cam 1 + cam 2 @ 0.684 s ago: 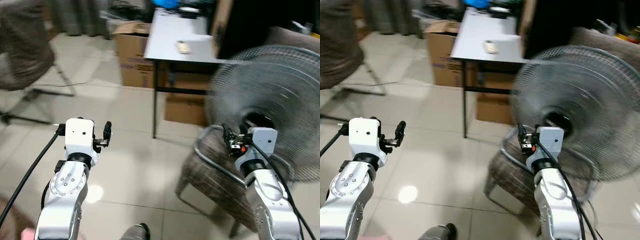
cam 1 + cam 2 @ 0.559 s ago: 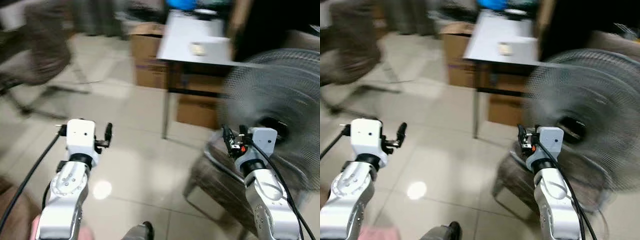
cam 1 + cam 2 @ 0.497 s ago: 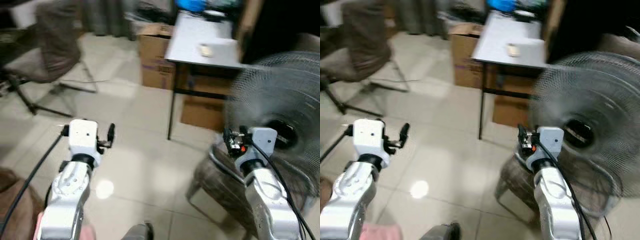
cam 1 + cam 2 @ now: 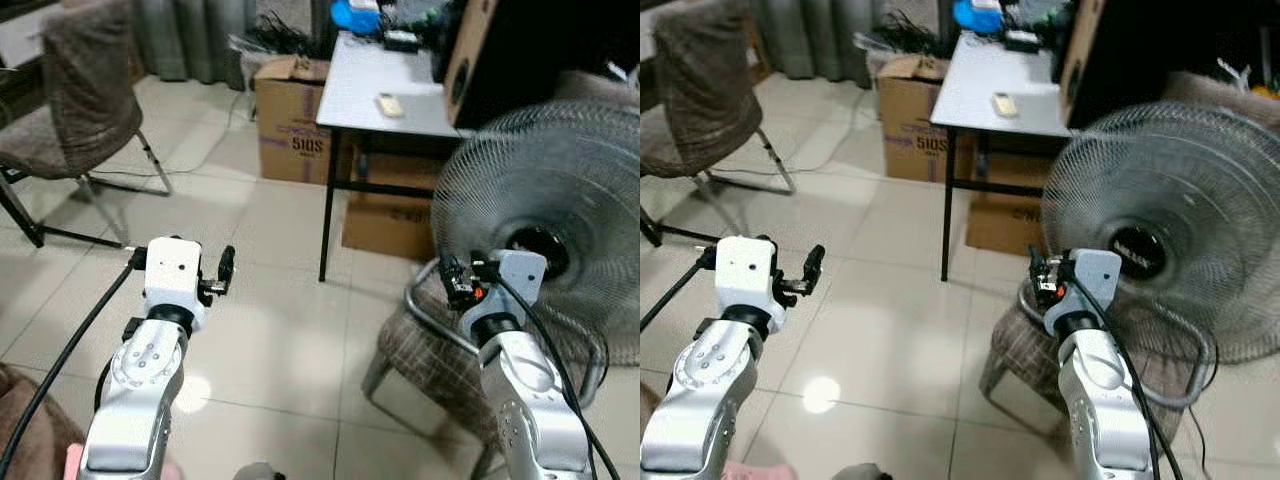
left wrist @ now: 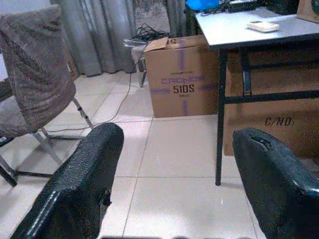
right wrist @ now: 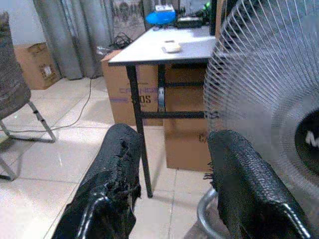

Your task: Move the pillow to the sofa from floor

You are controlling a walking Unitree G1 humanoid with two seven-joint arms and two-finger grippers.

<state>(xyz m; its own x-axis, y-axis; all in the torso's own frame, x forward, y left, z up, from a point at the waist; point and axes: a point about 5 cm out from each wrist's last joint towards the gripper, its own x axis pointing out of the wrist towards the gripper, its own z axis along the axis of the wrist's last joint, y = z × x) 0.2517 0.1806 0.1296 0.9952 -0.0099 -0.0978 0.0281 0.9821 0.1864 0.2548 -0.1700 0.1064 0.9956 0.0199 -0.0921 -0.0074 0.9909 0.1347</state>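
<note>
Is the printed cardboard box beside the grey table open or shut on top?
Open: a top flap of the brown printed cardboard box stands raised beside the grey table.

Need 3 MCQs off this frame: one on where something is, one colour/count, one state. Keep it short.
1. Where does the fan stand?
A. on the stool in front of the right arm
B. on the grey table
C. on the floor under the table

2. How many cardboard boxes show near the table?
A. none
B. two
C. five

3. What state are the two pincers in?
A. both open, holding nothing
B. left shut on a pillow
C. right shut on the fan

Answers:
1 A, its base ring rests on the stool, beside the table.
2 B, one box at the table's end, another under it.
3 A, the left pincer and the right pincer each show a bare gap between fingers.
</note>
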